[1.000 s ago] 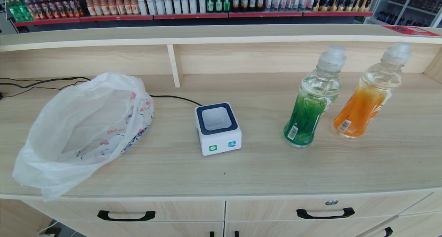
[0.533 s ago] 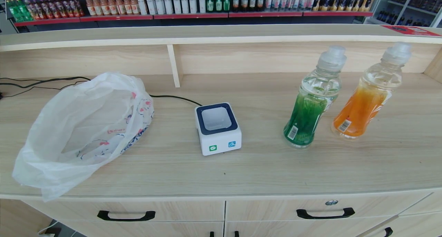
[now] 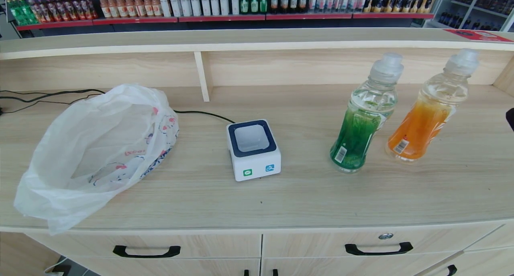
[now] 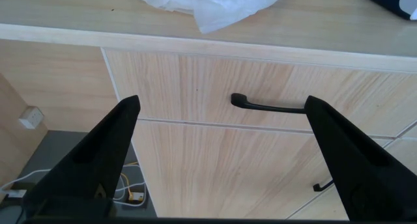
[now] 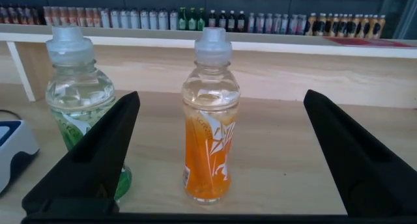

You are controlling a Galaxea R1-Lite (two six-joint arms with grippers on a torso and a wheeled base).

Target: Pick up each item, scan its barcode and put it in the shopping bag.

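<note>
A pale wooden counter stands before drink shelves. Bag left, scanner middle, green bottle and orange bottle right. The right gripper, wide open and empty, faces the orange bottle. The left gripper, equally open, faces a drawer below the bag.

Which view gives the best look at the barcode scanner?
The head view: the whole scanner sits on the counter, window facing up. The right wrist view catches just its corner; the left wrist view has a dark sliver that may be it.
</note>
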